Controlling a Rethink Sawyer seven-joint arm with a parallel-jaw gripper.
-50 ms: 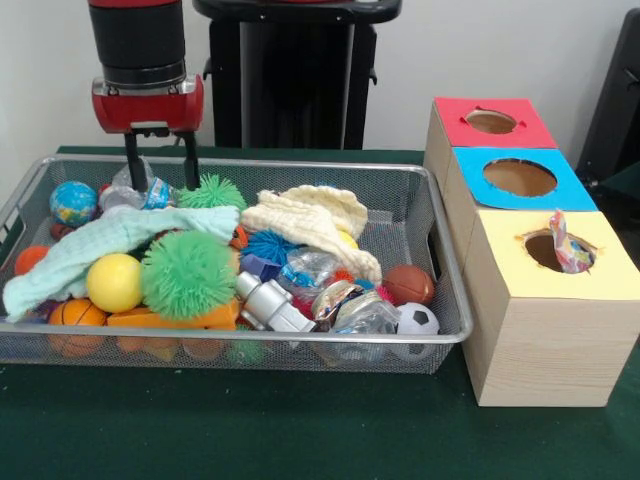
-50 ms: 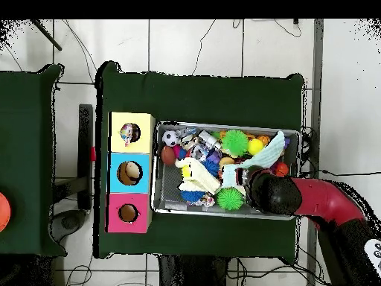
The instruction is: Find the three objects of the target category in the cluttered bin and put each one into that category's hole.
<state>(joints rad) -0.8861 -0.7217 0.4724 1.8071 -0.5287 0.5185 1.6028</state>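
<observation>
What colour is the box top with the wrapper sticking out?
Yellow box top, clearest in the front view.

Your arm hangs upright over the bin's far corner, the tool pointing down, fingers parted, holding nothing.

A dark green cloth covers the table.

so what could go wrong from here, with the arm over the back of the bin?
1. The gripper hangs open over the wire bin's far corner, close to the rim; a straight descent could clip the mesh.
2. The pale green cloth and cream cloth drape over the pile, so jaws may snag fabric or miss hidden targets.
3. A crinkly wrapper sticks out of the yellow box's hole; it may block the next drop.
</observation>
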